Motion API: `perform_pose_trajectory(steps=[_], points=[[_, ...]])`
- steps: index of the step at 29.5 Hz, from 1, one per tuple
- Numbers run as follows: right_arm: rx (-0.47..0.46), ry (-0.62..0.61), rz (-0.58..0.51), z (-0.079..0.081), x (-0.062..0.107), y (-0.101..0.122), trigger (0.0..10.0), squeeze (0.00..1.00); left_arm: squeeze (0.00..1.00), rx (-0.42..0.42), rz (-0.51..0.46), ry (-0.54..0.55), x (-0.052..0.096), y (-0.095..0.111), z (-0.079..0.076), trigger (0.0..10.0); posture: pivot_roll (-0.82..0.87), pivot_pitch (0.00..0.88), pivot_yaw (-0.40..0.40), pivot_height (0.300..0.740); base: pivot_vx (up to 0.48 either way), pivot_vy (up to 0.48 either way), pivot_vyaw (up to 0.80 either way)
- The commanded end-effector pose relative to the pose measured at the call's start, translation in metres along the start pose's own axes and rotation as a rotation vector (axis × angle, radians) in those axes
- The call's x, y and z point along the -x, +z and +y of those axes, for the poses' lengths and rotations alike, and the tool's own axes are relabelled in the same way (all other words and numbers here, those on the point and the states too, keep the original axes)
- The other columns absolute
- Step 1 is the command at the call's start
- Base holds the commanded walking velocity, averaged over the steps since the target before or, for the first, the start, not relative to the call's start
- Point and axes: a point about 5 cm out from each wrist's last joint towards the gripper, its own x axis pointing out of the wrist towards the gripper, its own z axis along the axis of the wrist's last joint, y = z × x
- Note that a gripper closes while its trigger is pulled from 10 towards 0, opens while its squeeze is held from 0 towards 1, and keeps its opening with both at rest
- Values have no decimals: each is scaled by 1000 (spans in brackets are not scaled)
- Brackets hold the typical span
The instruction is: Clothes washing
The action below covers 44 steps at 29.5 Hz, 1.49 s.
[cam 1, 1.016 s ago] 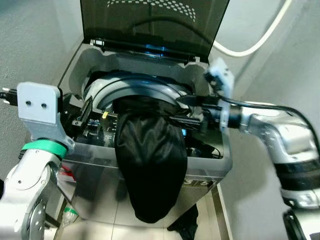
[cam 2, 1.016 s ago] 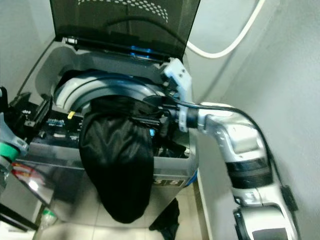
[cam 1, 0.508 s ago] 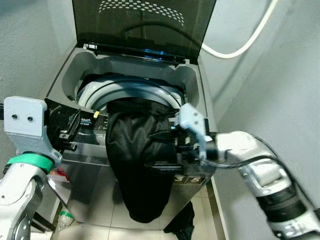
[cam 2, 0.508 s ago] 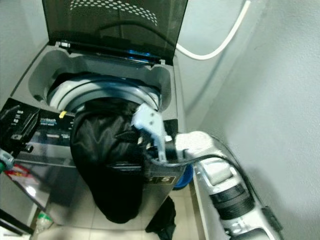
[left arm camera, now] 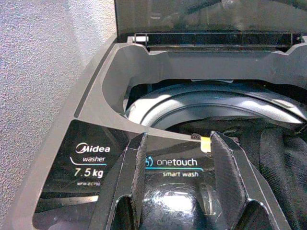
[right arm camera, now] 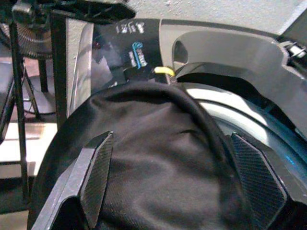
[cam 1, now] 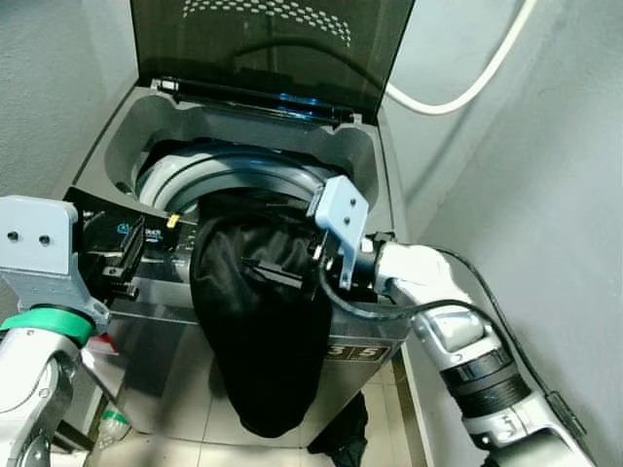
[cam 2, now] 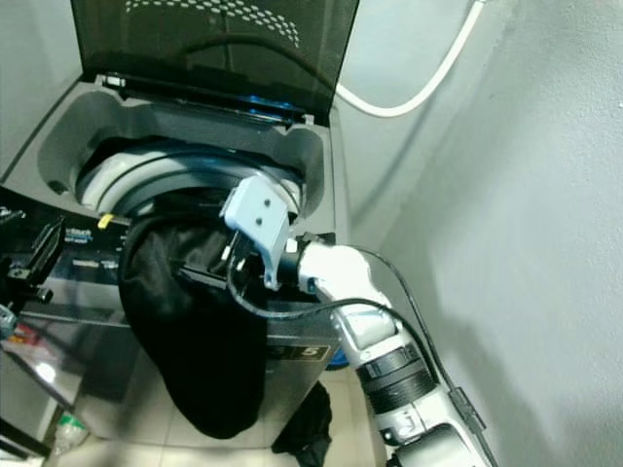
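A black garment (cam 1: 261,331) lies over the front rim of the open top-load washer (cam 1: 362,161). Its upper end sits in the drum (cam 1: 229,175) and the rest hangs down the front panel. My right gripper (cam 1: 275,273) reaches in from the right and stands open, its fingers (right arm camera: 97,175) straddling the hump of the garment (right arm camera: 168,158) at the rim. My left gripper (cam 1: 125,268) hovers open over the black control panel (left arm camera: 91,158) at the washer's front left, with nothing between its fingers (left arm camera: 133,172).
The tinted lid (cam 1: 273,49) stands upright at the back. A white hose (cam 1: 467,88) runs along the wall, which is close on the right. A dark cloth (cam 1: 346,443) and a bottle (cam 1: 112,423) lie on the floor by the washer's base.
The head view has shifted. My right arm swung from the washer's right rim round to the front, and its gripper now sits over the garment's hump. The left gripper stayed at the control panel.
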Motion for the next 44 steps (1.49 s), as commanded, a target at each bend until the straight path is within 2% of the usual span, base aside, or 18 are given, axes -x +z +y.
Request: perform_pose_trajectory(steps=[1, 3, 4, 8, 10, 11, 13, 14, 16, 18, 22, 27, 29, 31, 35, 37, 42, 44], points=[[27, 31, 19, 6, -2, -6, 10000, 839, 0, 2, 0, -17, 2, 0, -4, 10000, 163, 51, -117, 740, 0, 0, 0], [27, 31, 19, 6, -2, -6, 10000, 839, 0, 2, 0, -17, 2, 0, -4, 10000, 163, 51, -117, 740, 0, 0, 0], [48, 81, 25, 11, -3, -7, 10000, 769, 0, 5, 0, -22, 2, 0, -5, 10000, 163, 51, -117, 740, 0, 0, 0], [71, 106, 21, 10, -2, -7, 10000, 773, 0, 7, 0, -25, 2, 0, -6, 10000, 155, 59, -115, 740, 0, 0, 0], [140, 89, 3, -6, 5, -3, 10000, 776, 0, 9, 1, -29, 3, 0, -6, 10000, 155, 59, -115, 740, 0, 0, 0], [140, 89, 3, -6, 5, -3, 10000, 776, 0, 9, 1, -29, 3, 0, -6, 10000, 155, 59, -115, 740, 0, 0, 0], [196, 8, -30, -33, 19, 8, 10000, 784, 0, 11, 3, -32, 3, 0, -6, 10000, 155, 59, -115, 740, 0, 0, 0], [196, 8, -30, -33, 19, 8, 10000, 784, 0, 11, 3, -32, 3, 0, -6, 10000, 155, 59, -115, 740, 0, 0, 0], [242, -22, -34, -45, 29, 11, 10000, 788, 0, 12, 3, -36, 3, 0, -7, 10000, 147, 64, -107, 740, 0, 0, 0], [323, -37, -14, -56, 46, 12, 10000, 796, 0, 14, 4, -45, 3, 0, -8, 10000, 147, 64, -107, 740, 0, 0, 0], [371, 17, 30, -51, 61, 3, 10000, 820, 0, 15, 2, -55, 3, 0, -9, 10000, 144, 64, -102, 740, 0, 0, 0], [413, 205, 110, -20, 86, -21, 10000, 827, 0, 16, 1, -82, 1, 0, -12, 10000, 141, 63, -98, 740, 0, 0, 0], [413, 205, 110, -20, 86, -21, 10000, 827, 0, 16, 1, -82, 1, 0, -12, 10000, 141, 63, -98, 740, 0, 0, 0], [449, 267, 139, -10, 94, -30, 10000, 827, 0, 16, 4, -99, 1, -1, -13, 10000, 137, 61, -90, 740, 0, 0, 0], [471, 284, 151, -8, 96, -32, 10000, 827, 0, 14, 4, -103, 0, -2, -14, 10000, 137, 61, -90, 740, 0, 0, 0], [522, 267, 140, -9, 92, -32, 10000, 827, 0, 13, 4, -108, -1, -2, -15, 10000, 133, 56, -85, 740, 0, 0, 0], [538, 247, 125, -9, 86, -31, 10000, 816, 0, 13, 2, -108, -1, -2, -15, 10000, 133, 56, -85, 740, 0, 0, 0], [554, 205, 80, -8, 70, -27, 10000, 780, 0, 11, 0, -104, -1, -1, -14, 10000, 143, 55, -94, 740, 0, 0, 0]])
